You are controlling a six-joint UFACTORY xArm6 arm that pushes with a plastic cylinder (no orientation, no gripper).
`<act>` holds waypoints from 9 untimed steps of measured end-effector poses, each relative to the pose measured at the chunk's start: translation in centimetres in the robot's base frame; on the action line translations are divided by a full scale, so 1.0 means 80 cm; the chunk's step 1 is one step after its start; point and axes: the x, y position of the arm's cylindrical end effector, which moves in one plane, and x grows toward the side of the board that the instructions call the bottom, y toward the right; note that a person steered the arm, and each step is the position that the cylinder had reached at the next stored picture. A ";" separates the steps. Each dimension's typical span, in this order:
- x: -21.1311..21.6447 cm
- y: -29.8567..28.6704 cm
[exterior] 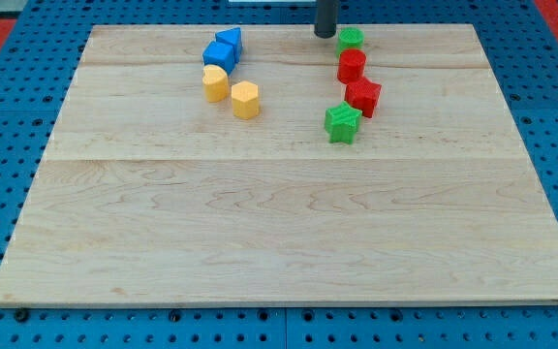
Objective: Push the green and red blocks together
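Progress is near complete: at the worktop's (289, 242) one o'clock, green cylinder (350, 39), red cylinder (352, 66), red star (363, 95) and green star (342, 122) form a touching chain, my tip (325, 34), a jawless rod, just beside its top.

Rod (325, 15) cut off by view's top; board's (279, 252) bottom corners in view.

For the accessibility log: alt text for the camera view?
My tip sits beside the top green block, which heads a column of red cylinder, red star and green star on a wooden board.
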 end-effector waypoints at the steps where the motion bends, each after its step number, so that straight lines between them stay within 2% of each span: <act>1: -0.003 0.009; 3: -0.003 0.037; 4: 0.013 0.037; 6: 0.087 0.036; 9: 0.118 0.036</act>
